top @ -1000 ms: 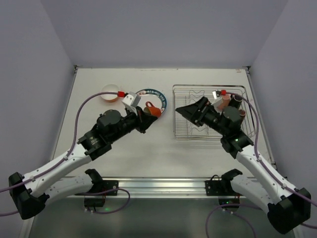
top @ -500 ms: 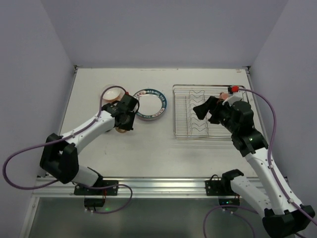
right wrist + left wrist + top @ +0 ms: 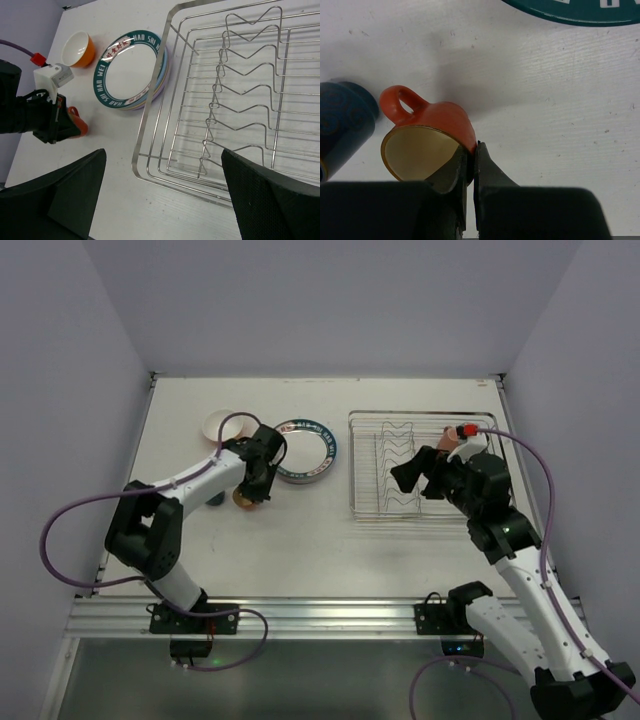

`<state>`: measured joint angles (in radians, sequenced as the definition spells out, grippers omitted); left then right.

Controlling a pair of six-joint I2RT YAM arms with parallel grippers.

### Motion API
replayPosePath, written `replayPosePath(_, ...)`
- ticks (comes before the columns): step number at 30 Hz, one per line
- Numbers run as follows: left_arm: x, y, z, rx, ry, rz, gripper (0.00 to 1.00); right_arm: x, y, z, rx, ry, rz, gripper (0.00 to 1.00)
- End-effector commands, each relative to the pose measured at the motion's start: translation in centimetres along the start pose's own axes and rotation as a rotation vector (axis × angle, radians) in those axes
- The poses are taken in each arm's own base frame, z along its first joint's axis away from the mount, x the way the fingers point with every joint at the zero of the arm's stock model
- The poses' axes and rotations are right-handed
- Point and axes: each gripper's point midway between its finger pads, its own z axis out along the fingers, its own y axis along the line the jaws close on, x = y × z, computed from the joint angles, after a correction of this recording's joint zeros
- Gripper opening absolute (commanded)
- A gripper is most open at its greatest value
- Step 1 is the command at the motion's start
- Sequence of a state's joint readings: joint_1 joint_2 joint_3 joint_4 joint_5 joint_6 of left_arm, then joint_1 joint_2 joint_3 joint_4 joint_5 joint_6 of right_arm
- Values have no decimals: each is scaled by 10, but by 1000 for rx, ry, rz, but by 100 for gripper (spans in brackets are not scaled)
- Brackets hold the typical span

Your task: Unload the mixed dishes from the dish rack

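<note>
tabletop [image 3: 300, 530] lies under orange mug [image 3: 445, 117], rim pinched by left pincer [image 3: 471, 153].

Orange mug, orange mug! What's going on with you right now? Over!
Left jaws shut on rim of orange mug, low by the table. Right jaws open, empty, over the dish rack. Dark blue mug close beside the orange one.

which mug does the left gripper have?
The orange-red mug: the left gripper is shut on its rim wall. The dark blue mug beside it is not gripped.
</note>
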<state>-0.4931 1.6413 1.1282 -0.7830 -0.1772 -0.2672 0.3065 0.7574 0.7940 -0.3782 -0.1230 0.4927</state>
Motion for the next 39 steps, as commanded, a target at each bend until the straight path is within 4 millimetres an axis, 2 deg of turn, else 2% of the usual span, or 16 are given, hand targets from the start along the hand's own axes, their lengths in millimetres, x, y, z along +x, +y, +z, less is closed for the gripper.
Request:
replayPosePath(1, -20, 0, -2, 19, -46, 13, 0, -4, 4, -2, -31, -25, -22, 99)
replayPosePath(11, -19, 5, 15, -1, 6, -9, 0, -1, 7, -3, -52, -24, -21, 99)
replayPosePath(14, -21, 6, 11, 1, -8, -16, 21, -1, 6, -1, -49, -17, -21, 99)
replayPosePath(15, -21, 6, 10, 3, -13, -15, 35, -1, 6, -1, -48, -19, -21, 99)
replayPosePath(16, -22, 6, 7, 3, -24, -20, 42, 0, 6, -1, -47, -18, -25, 99)
replayPosePath(21, -27, 9, -7, 1, -62, -42, 63, 0, -3, 3, -7, -22, -31, 99)
replayPosePath(23, -34, 10, -21, 11, -113, -54, 70, 2, -8, 8, 20, -14, -29, 99)
replayPosePath(27, -46, 13, -57, 32, -222, -83, 98, 4, -20, 18, 80, 5, -22, 99)
replayPosePath(28, -49, 16, -73, 39, -271, -95, 100, 6, -24, 20, 101, 16, -15, 99)
replayPosePath(30, -51, 15, -93, 56, -332, -96, 100, 7, -35, 24, 160, 18, -3, 99)
replayPosePath(31, -57, 17, -117, 70, -427, -98, 100, 8, -40, 25, 185, 15, 19, 99)
replayPosePath(33, -52, 7, -131, 101, -515, -77, 100, 11, -49, 28, 223, 2, 29, 99)
replayPosePath(34, -49, 8, -154, 118, -600, -97, 100, 9, -53, 31, 242, -7, 37, 99)
replayPosePath(36, -33, -2, -158, 140, -655, -102, 100, 0, -72, 31, 340, -43, 35, 99)
replayPosePath(37, -26, 3, -174, 141, -722, -120, 100, -2, -89, 34, 407, -40, 31, 99)
replayPosePath(39, -15, 10, -175, 134, -744, -148, 100, -14, -113, 31, 528, -56, 23, 99)
